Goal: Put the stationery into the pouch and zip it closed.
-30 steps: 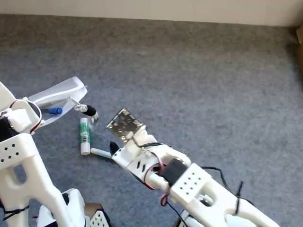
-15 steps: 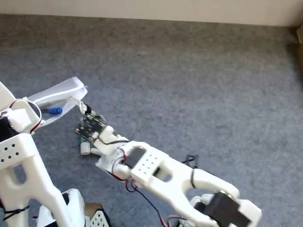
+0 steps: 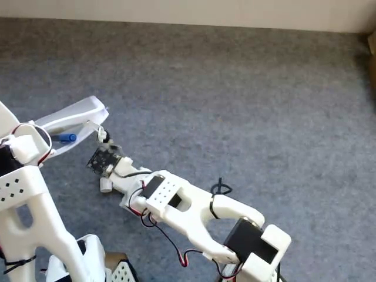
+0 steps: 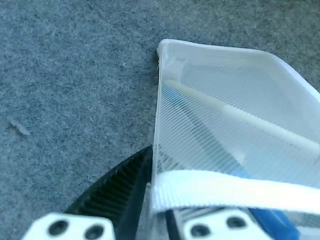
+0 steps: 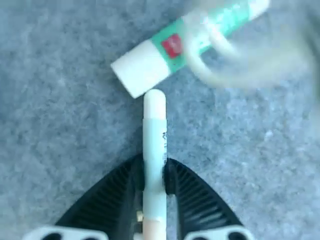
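Note:
My left gripper (image 4: 156, 197) is shut on the rim strap of a translucent white pouch (image 4: 235, 125), holding it up at the left (image 3: 76, 117). Through the mesh show a blue pen (image 3: 67, 138) and a pale pen (image 4: 240, 117). My right gripper (image 5: 154, 172) is shut on a white pen (image 5: 154, 135), just below the pouch mouth (image 3: 107, 172). The pen's tip ends right beside the white cap of a green-and-white glue stick (image 5: 185, 47), which lies on the carpet. In the high view my right arm covers most of the glue stick (image 3: 106, 185).
Grey carpet (image 3: 247, 100) stretches open to the right and far side. A blurred pale loop (image 5: 225, 55) hangs in front of the glue stick. The left arm's white base (image 3: 29, 223) stands at the front left.
My right arm has swung left toward the pouch, coming over the glue stick, and has closed on the white pen. The left arm and pouch have not moved.

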Available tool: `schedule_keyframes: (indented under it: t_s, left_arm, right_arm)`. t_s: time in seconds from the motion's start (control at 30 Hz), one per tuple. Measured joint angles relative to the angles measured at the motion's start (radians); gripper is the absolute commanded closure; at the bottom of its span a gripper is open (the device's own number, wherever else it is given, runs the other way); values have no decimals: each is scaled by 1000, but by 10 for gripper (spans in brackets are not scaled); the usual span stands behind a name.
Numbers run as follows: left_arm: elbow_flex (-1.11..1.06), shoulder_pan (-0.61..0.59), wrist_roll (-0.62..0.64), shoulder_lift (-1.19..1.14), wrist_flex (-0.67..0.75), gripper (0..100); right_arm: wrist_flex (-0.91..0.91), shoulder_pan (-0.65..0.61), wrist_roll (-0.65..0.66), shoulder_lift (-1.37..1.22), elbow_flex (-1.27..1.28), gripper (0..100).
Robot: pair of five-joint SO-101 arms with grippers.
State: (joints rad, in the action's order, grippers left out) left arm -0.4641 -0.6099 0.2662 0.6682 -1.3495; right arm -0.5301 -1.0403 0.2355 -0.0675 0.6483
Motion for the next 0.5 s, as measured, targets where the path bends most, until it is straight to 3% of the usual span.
schedule_keyframes:
  t_s: [0.5]
  left_arm:
    - [0, 0, 0, 0, 0, 994]
  right_arm:
    - [-402, 38, 204, 17, -35, 993]
